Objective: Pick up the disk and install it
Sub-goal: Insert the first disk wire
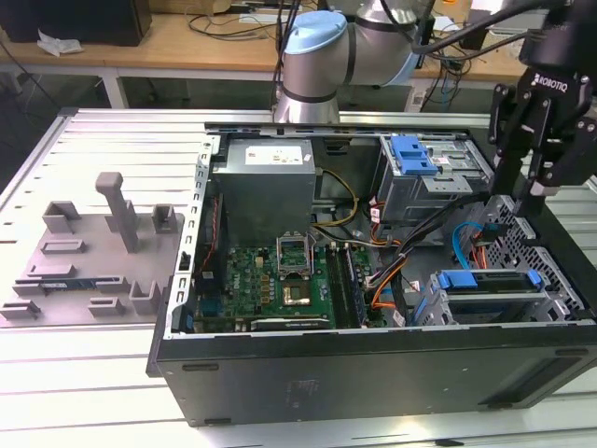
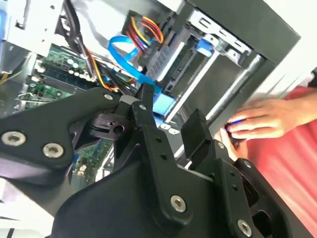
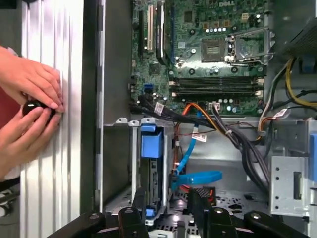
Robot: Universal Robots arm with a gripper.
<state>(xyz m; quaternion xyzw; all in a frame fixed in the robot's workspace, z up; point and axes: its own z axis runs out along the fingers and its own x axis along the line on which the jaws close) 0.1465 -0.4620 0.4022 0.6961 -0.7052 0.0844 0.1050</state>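
- The gripper (image 1: 516, 198) hangs in the upper part of the frame at the exterior view's right, above the edge of the open computer case (image 1: 373, 373) on that side.
- Claw state: in both wrist views the gripper (image 3: 168, 208) (image 2: 173, 124) has its two black fingers (image 3: 198, 203) spread apart, with nothing between them.
- The disk (image 1: 487, 279) sits in the drive cage (image 1: 560, 299) in the lower part of the frame at the exterior view's right. Its blue bracket faces upward and the silver body lies below it.
- In the first wrist view the disk (image 3: 151, 144) stands between the cage's metal walls, close in front of the fingertips and not touching them. In the second wrist view its blue end (image 2: 203, 48) shows in the cage beyond the fingers.
- A blue data cable (image 1: 459, 247) curves between the drive cage and the motherboard (image 1: 280, 280), which lies at the centre of the frame.
- The grey power supply (image 1: 266, 191) stands above the motherboard in the exterior view.
- A smaller blue clip (image 1: 413, 154) rests on the upper drive bay (image 1: 438, 187), to the exterior view's left of the gripper.
- A grey fixture tray (image 1: 93, 252) lies on the slotted table (image 1: 112, 140), outside the case at the exterior view's left.
- A person's hands (image 3: 27, 82) (image 2: 265, 121) rest on the table just outside the case wall and hold a small dark round object (image 3: 32, 107).
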